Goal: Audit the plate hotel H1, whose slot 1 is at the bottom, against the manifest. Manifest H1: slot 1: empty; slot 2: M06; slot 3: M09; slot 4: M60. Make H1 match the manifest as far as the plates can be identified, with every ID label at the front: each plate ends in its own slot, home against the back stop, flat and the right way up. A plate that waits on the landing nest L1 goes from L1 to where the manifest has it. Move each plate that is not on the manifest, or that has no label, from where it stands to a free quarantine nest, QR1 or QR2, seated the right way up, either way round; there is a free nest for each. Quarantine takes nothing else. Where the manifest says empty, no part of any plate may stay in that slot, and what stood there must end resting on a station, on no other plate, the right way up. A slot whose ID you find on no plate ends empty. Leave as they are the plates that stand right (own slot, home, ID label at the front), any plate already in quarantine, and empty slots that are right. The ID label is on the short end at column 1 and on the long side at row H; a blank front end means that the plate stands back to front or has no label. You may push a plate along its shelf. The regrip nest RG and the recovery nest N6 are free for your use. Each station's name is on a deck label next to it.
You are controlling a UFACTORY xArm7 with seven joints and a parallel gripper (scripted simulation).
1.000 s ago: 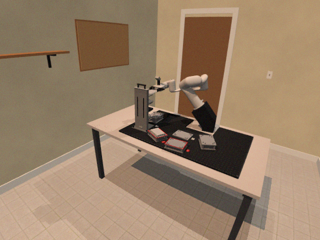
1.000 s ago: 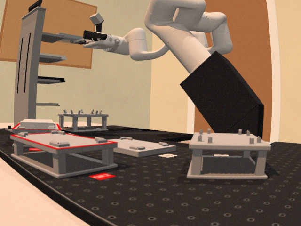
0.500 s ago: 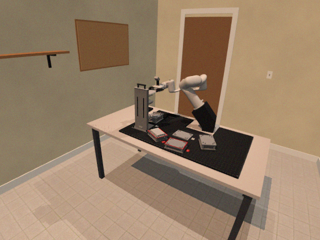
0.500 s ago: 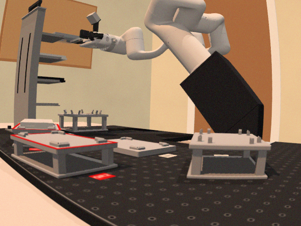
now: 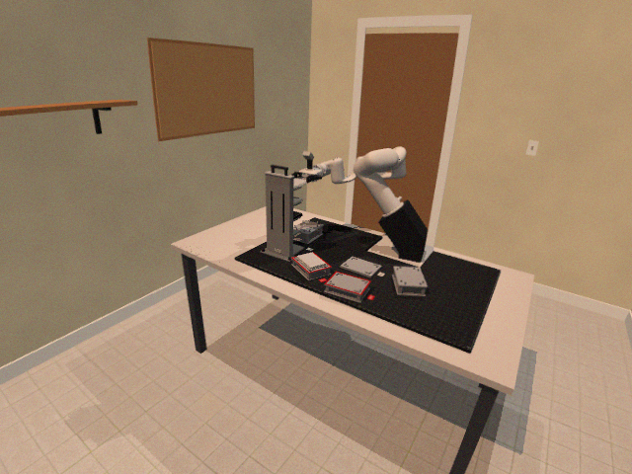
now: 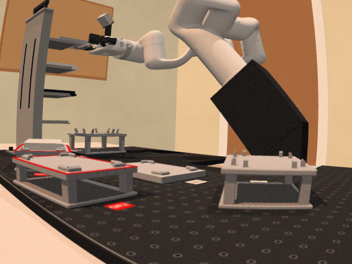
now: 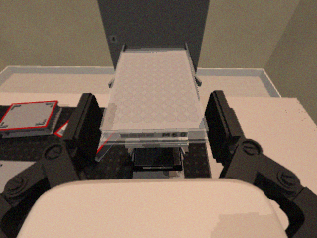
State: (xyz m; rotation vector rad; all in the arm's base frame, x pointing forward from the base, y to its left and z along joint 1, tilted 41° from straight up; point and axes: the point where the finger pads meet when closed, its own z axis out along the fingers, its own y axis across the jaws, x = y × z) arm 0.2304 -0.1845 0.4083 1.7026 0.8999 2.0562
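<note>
The plate hotel H1 (image 5: 279, 214) is a grey tower at the mat's left end, with four shelves facing my arm (image 6: 32, 76). My gripper (image 7: 153, 105) is level with the top shelf (image 6: 65, 42). It is shut on the long sides of a clear plate (image 7: 155, 99), near its front end. The plate lies flat, its far end in the top slot. Its near end carries a dark label, too blurred to read. A dark plate (image 6: 60, 92) lies on the second shelf from the bottom and shows below the gripper in the wrist view (image 7: 155, 158).
A red-edged nest (image 6: 42, 144) beside the hotel holds a pale plate. A second red-edged nest (image 6: 73, 167) is bare. A flat nest (image 6: 168, 171), a raised nest (image 6: 267, 167) and a pegged nest (image 6: 96, 139) near the hotel are also bare.
</note>
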